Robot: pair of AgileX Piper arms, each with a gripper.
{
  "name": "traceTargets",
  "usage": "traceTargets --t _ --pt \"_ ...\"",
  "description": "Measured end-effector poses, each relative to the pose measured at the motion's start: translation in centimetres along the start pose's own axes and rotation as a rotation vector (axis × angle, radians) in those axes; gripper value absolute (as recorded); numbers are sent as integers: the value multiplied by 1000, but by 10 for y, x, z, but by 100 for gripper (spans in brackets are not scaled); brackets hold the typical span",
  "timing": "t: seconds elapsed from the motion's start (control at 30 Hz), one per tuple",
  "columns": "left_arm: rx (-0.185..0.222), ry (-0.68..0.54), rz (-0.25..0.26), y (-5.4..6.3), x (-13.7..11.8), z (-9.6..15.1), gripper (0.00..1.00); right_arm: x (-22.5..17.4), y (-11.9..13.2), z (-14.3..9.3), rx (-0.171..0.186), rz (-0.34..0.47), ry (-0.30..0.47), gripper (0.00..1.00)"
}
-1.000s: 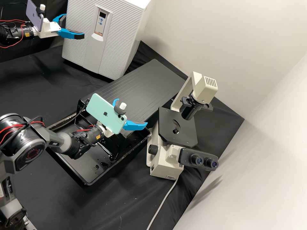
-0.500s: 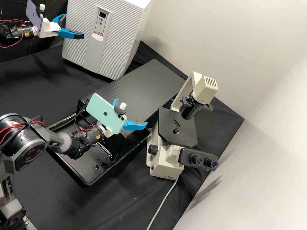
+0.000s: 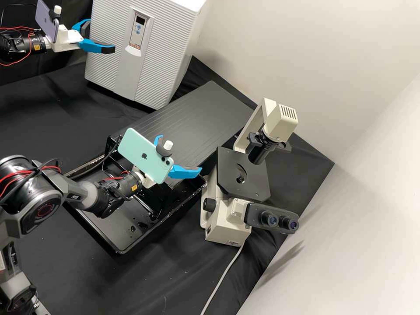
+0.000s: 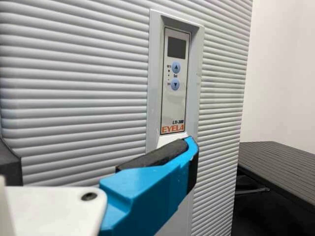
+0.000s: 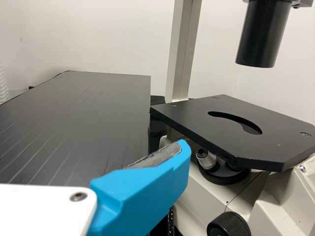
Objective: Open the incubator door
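Compared with the two earlier high views, everything matches: both arms have stayed in the same poses, and the incubator (image 3: 173, 39) has kept its place at the far side of the desk (image 3: 48, 109), its ribbed door (image 3: 105, 65) as closed as it was. The left gripper (image 3: 102, 37) has likewise held its position in front of the door, its two blue fingers spread apart with nothing pinched between them. In the left wrist view, one finger (image 4: 147, 194) overlaps the smooth strip just below the control panel (image 4: 174, 81), which has a dark display and two blue buttons; whether that finger touches the door I cannot tell. The right gripper (image 3: 182, 154) has remained above the tray (image 3: 103, 234), near the microscope (image 3: 227, 225), and its fingers too are parted and hold nothing. A green phone (image 3: 142, 153) is mounted on the arm behind it, and a purple phone (image 3: 47, 19) on the other arm, both at unchanged angles. The dark grooved board (image 3: 210, 111) lies where it did, between the incubator and the microscope, with the tray next to its nearer end. The microscope's stage (image 3: 227, 168) and paired eyepieces (image 3: 280, 221) show no shift either, and its pale cable (image 3: 223, 278) follows the same curve over the black cloth.
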Motion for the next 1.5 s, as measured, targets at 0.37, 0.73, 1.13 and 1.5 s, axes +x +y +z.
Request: traceTargets --t 0.37,0.73,1.13,1.5 --pt "-1 0 -1 -1 -1 0 0 0 0 0 0 0 0 100" --pt "-14 12 7 -1 -2 -2 0 0 0 0 0 0 0 100" --pt "-28 35 18 1 -4 -7 0 0 0 0 0 0 0 100" --pt "-54 59 36 1 -5 -9 0 0 0 0 0 0 0 100"
